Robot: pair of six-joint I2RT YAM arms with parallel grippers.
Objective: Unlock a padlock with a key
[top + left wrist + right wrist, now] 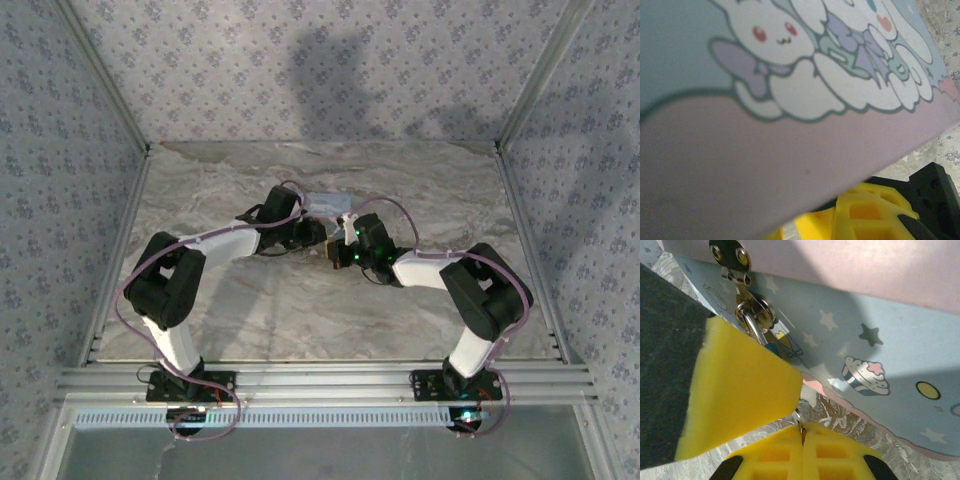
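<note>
1. Two arms meet over the middle of the marble desk [300,320], beside a light-blue tin [322,203] with cartoon rabbits on its lid.
2. On the right arm, the right end effector [802,430] has its yellow fingers pressed together, clamped on a thin silvery sliver, the key [800,421], which pokes out toward the tin's front wall.
3. At the tin's metal hasp [732,262] hangs the padlock [772,347]. Its silver shackle passes through the ring, and its blue-teal body is mostly hidden behind a big yellow pad [740,390].
4. Just beside that pad's lower corner the key runs in behind it, into the padlock.
5. Close against the tin, the left end effector [306,236] has one yellow finger [865,215] under the lid's edge. I cannot tell whether it is apart or clamped.
</note>
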